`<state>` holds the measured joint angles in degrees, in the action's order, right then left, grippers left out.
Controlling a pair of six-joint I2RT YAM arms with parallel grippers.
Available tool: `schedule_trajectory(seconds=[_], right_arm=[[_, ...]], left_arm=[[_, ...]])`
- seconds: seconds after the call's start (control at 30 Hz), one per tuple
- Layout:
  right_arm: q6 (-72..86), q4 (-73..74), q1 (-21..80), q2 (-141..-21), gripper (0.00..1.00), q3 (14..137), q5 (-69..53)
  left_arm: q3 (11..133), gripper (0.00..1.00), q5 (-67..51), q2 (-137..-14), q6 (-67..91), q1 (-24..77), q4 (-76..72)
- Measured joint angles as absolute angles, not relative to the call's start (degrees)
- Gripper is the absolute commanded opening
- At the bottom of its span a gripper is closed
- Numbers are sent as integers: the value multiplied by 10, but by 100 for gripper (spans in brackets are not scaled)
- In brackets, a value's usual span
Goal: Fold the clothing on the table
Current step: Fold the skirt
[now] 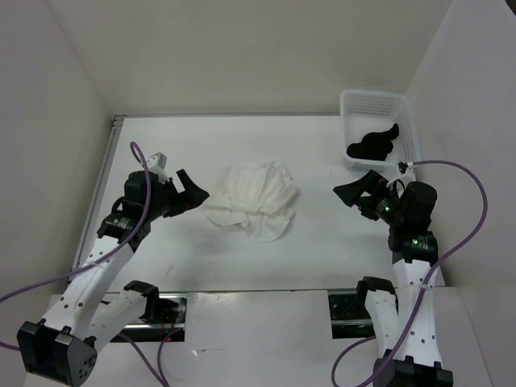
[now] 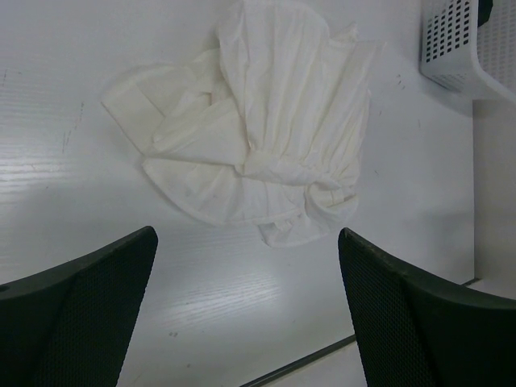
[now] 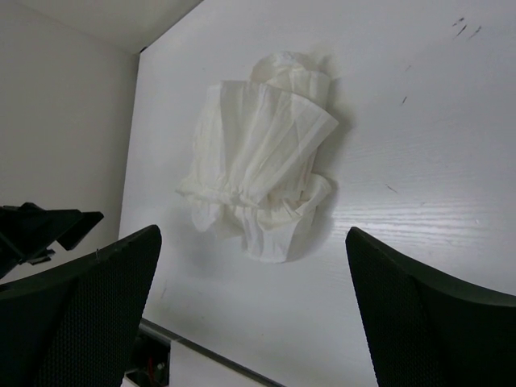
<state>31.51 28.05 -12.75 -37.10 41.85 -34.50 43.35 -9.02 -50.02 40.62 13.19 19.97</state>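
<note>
The clothing (image 1: 254, 201) lies in a bunched heap near the middle of the tabletop (image 1: 322, 258), between the two arms and touching neither. It is thin, soft, crinkly white fabric with pleats fanning out from a gathered band. It looks light and limp, so it will likely sag and drag rather than keep its shape when lifted. The best holds are probably the loose outer edges, one flap on each side, pinched low against the surface so that only a single layer comes up. The left pincer (image 1: 193, 189) and the right pincer (image 1: 355, 189) both hover spread wide with nothing between their fingers, each facing the heap. The tabletop is smooth and white with a few faint scuffs. A mesh basket (image 1: 355, 101) at the far right corner holds a black cloth (image 1: 372, 145), and plain pale walls (image 1: 242, 48) close in the space.
</note>
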Motion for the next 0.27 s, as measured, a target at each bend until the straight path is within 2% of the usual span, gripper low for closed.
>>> schedule_trajectory(seconds=[0.27], right_arm=[[321,284,-128,-361,100,416,-338]], left_arm=[[433,99,-86,-496,406,132,209]])
